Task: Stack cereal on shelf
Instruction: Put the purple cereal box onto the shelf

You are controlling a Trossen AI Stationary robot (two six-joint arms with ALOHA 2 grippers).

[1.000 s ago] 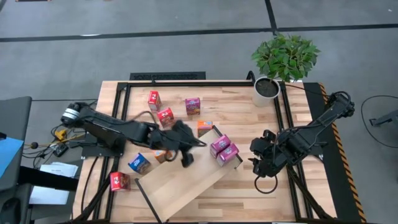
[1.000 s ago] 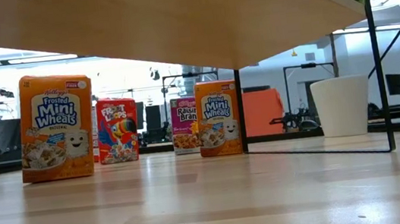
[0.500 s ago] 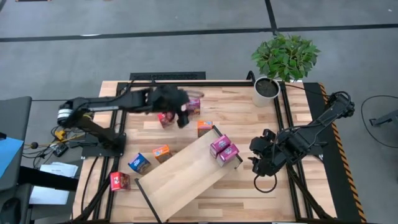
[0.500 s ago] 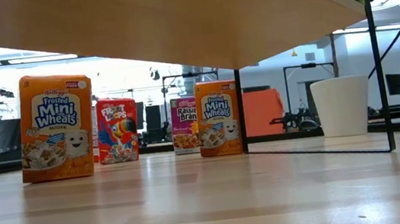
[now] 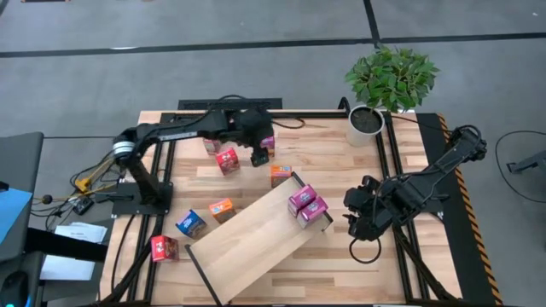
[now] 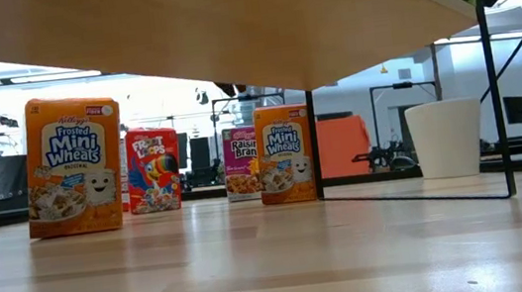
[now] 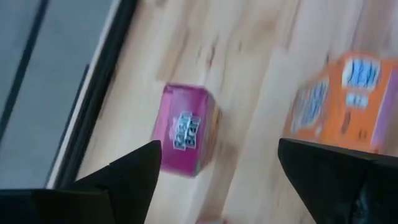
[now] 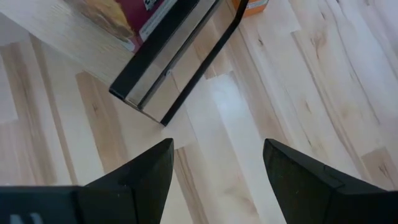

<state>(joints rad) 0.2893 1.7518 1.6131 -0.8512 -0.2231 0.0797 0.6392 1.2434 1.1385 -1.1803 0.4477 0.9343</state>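
A planked wooden table [image 5: 401, 264] on grey floor carries the shelf [image 5: 256, 243], slanted at centre, two magenta cereal boxes [image 5: 307, 205] at its two o'clock end. Readable fronts: Frosted Mini Wheats [image 6: 74, 164], Froot Loops [image 6: 152, 169], Raisin Bran [image 6: 241, 163]. The left gripper [image 5: 258, 147], spread wide and empty, hovers over a magenta box [image 7: 186, 130] at twelve o'clock; the right gripper [image 5: 358, 215] waits parted, empty, at three.

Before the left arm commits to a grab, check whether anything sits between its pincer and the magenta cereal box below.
Nothing visible does. The left pincer hangs open over the magenta box, bare tabletop around it. An orange box stands off to one side, apart.
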